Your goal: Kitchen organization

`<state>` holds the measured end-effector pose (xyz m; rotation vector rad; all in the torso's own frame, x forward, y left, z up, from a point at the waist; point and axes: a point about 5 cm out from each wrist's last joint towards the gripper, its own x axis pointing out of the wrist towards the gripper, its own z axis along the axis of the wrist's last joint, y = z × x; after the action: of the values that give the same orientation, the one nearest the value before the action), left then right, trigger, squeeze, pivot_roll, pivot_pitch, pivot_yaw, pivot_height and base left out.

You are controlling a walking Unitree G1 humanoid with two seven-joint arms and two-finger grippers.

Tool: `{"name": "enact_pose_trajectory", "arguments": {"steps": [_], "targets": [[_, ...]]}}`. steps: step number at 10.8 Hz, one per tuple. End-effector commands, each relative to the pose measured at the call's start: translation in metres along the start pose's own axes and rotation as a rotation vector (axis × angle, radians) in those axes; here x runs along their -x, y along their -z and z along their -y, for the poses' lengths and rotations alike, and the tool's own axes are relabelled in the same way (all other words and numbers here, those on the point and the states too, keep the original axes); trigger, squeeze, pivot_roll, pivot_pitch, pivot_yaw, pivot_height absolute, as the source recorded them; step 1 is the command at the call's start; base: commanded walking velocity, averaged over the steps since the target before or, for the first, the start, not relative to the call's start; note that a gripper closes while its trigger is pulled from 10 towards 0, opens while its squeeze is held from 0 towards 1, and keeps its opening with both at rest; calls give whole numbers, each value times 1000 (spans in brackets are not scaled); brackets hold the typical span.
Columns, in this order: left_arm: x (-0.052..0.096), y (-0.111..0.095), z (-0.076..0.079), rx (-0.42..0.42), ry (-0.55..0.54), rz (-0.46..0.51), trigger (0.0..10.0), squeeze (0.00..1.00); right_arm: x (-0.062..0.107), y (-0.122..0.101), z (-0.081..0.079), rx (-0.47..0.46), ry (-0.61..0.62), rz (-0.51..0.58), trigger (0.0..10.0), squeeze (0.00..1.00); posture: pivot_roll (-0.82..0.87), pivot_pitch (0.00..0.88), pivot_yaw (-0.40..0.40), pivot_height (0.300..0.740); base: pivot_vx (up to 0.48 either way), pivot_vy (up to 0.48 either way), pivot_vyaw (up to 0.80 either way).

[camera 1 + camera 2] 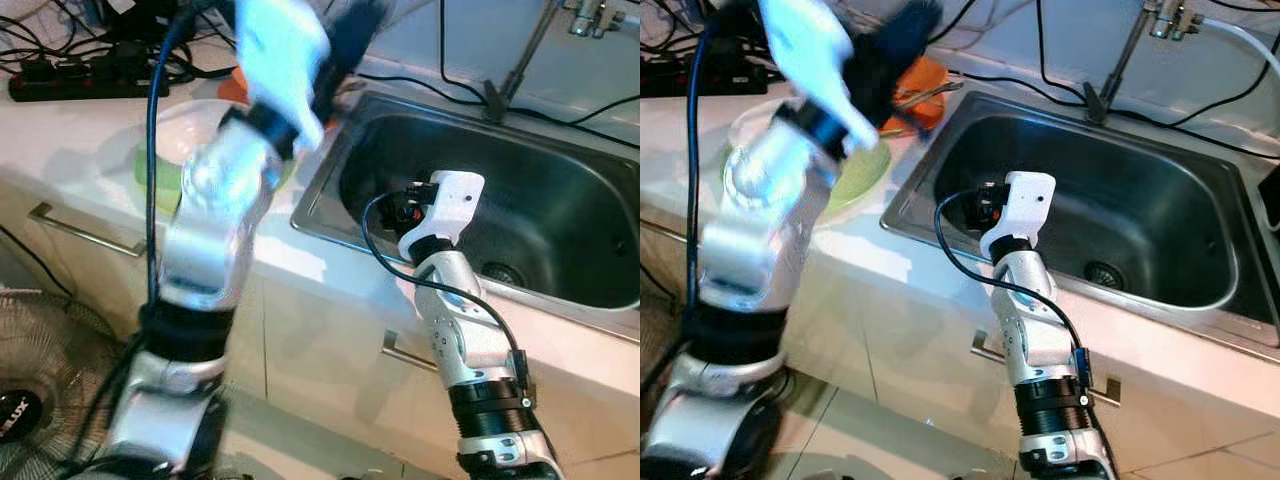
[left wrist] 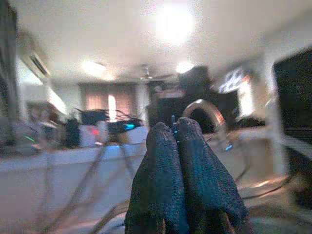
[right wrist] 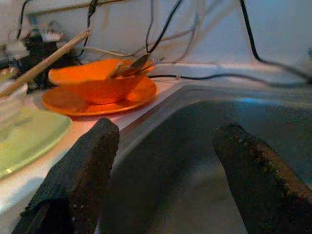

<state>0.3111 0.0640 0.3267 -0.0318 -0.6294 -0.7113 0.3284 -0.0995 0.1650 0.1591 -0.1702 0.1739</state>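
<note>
Dishes sit on my counter [image 1: 870, 250] left of the sink [image 1: 1120, 215]: an orange bowl [image 3: 97, 80] on an orange plate [image 3: 100, 97], with what looks like cutlery inside pointing up toward the wall, and a green plate [image 3: 29, 139] just beside it. The only writing I can read is "LUX" on the fan hub. My right gripper [image 3: 165, 161] is spread wide over the sink's near edge, holding nothing. My left gripper [image 2: 178, 141] is raised, blurry, fingers pressed together.

Bright indoor light; raised left arm [image 1: 215, 220] motion-blurred, ceiling glare.
</note>
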Motion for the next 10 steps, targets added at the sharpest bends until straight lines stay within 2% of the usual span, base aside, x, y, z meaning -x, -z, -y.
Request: {"name": "enact_pose_trajectory", "arguments": {"steps": [1,2,3,4,5,7,10], "targets": [[-2,-3,3,77,29,11,10000,0,0,-3,2,58,0,23,10000,0,-68,40,-91,740,0,0,0],[0,2,-1,169,12,-7,10000,0,0,-7,2,150,-5,45,10000,0,-70,41,-87,740,0,0,0],[2,9,-3,224,4,-28,10000,0,0,-10,3,232,-3,64,10000,0,-70,41,-87,740,0,0,0],[4,13,-3,301,3,-32,10000,0,0,-14,2,364,-30,96,10000,0,-74,44,-84,740,0,0,0],[4,13,-1,379,14,-30,10000,0,0,-17,2,385,-27,116,10000,0,-80,43,-81,740,0,0,0],[9,17,6,480,46,-57,10000,0,1,-21,0,404,-24,147,10000,0,-84,42,-74,740,0,0,0],[12,22,22,566,115,-106,10000,0,0,-29,-13,383,-57,189,10000,0,-88,33,-69,740,0,0,0]]}}
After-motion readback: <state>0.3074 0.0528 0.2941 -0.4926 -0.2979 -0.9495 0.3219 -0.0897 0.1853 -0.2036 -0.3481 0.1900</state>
